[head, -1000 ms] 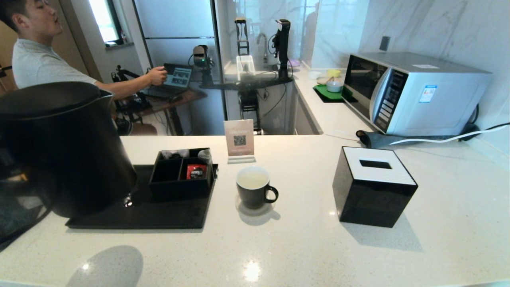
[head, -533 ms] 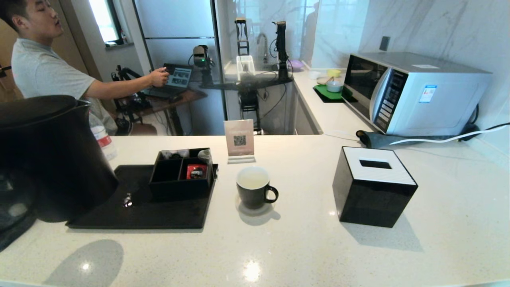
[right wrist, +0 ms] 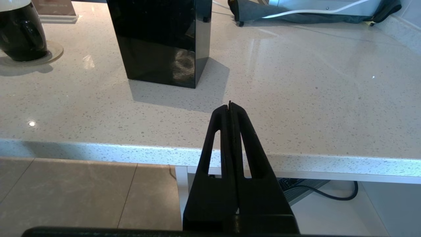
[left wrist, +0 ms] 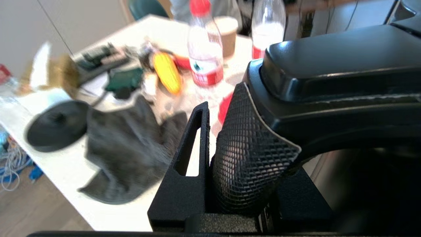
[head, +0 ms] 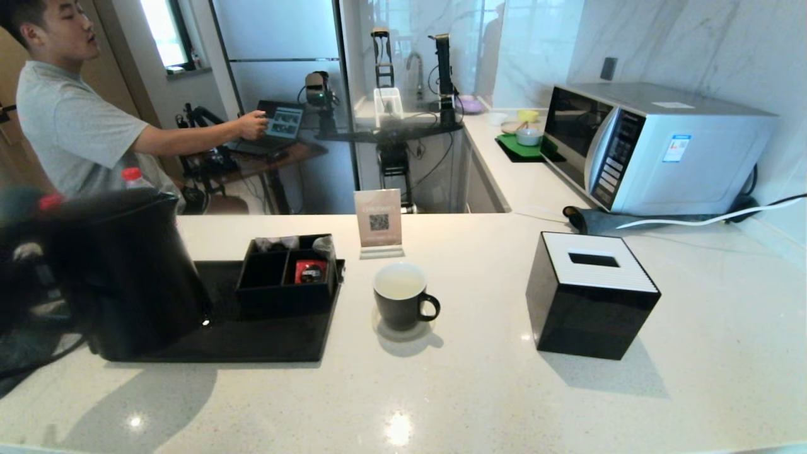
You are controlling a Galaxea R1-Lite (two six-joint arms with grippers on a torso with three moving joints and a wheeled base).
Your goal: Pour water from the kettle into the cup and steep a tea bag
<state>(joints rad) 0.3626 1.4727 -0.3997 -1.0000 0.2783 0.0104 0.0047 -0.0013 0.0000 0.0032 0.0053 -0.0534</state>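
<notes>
Kettle (head: 123,271) is held upright over the left end of the black tray (head: 265,343), its handle clamped in the left gripper (left wrist: 230,148), mesh pad pressed against the handle's underside. The cup (head: 401,302) stands well to the right of that gripper, beyond the organizer box (head: 287,274), with pale water (head: 399,285) already in it. Judged step — setting the kettle down. Do it well: keep the body vertical, confirm the base rests flat on the tray, then release. Right gripper (right wrist: 229,107) — tips pressed together, empty — parked above the counter edge (right wrist: 210,153).
</notes>
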